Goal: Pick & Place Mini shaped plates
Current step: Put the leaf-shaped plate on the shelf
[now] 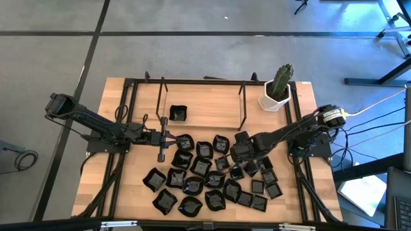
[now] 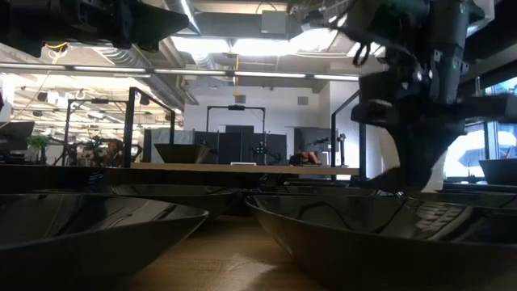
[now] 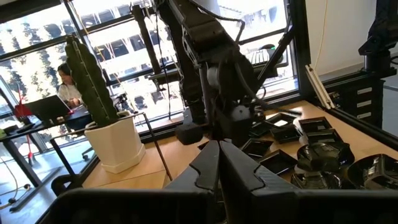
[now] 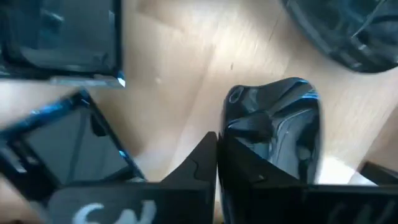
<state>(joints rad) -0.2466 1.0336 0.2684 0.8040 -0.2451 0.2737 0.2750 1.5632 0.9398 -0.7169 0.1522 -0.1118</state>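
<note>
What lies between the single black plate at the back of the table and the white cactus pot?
In the high view, between the lone plate and the cactus pot lies bare wood, crossed only by a thin black frame rod.

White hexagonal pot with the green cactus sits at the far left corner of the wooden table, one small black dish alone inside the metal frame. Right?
Not quite. The white hexagonal pot with the green cactus stands at the far right corner of the wooden table, as the high view shows. The rest holds: one small black dish sits alone inside the metal frame.
</note>
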